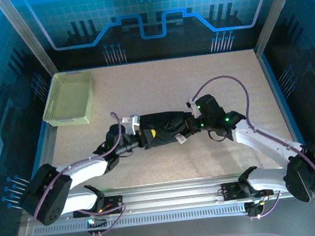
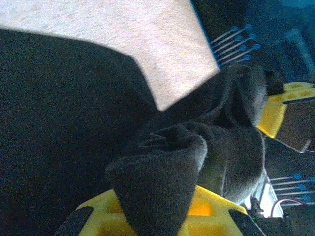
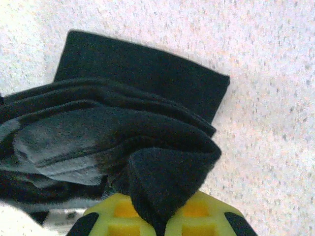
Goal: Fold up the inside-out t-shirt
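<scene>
Found inside-out t-shirt (image 1: 162, 130) bunched into narrow black band at mid-table (image 1: 198, 79), spanning gap between both grippers. Confirmed left gripper (image 2: 157, 216) pinched tight on fabric fold at band's left end. Confirmed right gripper (image 3: 157, 216) pinched tight on folded layers at right end. Noted mesh basket (image 1: 69, 98) well apart, far-left corner.

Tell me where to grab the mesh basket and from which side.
Pinch the mesh basket by its near wall's rim, coming straight down from above. It stands upright and open-topped, so one finger probably fits inside and one outside the thin wall.
</scene>
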### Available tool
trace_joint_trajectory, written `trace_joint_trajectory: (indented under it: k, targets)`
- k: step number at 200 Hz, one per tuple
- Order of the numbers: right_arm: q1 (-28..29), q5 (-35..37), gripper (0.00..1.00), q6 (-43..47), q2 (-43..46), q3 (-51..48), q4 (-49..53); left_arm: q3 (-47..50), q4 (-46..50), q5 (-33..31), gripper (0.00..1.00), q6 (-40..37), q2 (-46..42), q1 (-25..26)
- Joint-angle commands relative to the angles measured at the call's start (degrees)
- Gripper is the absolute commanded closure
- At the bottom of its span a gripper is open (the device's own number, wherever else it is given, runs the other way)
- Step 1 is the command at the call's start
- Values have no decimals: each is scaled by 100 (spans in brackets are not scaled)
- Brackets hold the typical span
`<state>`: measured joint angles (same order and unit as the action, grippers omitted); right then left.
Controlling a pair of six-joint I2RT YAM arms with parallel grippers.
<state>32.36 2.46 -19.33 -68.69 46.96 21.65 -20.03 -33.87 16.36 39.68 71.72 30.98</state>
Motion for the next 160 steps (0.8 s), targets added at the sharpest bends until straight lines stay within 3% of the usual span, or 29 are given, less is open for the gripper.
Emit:
trace_joint_trajectory:
  k: [1,31,86,160]
  targets:
    - [51,26,100,-269,-39,183,62,166,337,-865,100,231,-477,46]
    - [43,146,100,-97,-813,1088,248,-393,1259,-1758,100,-18,-566,27]
    - [-196,413,100,279,-2817,3174,1094,-1228,1640,-2364,100,-140,316,-302]
    - [-503,119,100,273,-4753,4975,1787,-1905,1815,-2411,100,86,1617,-926]
